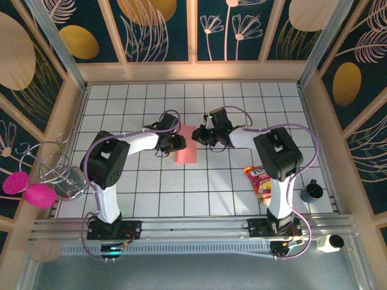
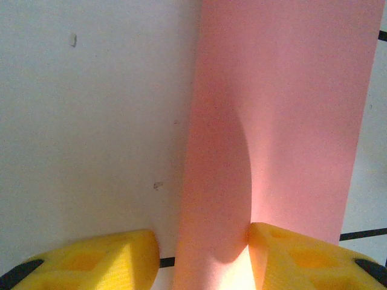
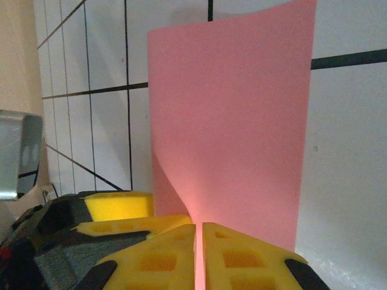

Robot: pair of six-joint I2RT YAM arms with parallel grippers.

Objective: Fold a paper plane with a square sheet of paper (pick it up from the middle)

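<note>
Grip first — your right pincer [image 3: 198,237] is nearly shut over the square sheet of paper [image 3: 233,121], which stands curled in the middle of the worktop [image 1: 211,187] and runs straight away from the jaws. Your left pincer [image 2: 202,244], just beside it, is half open with the sheet's fold passing between its fingers [image 2: 302,257], brushing one — both arms equally near.
</note>
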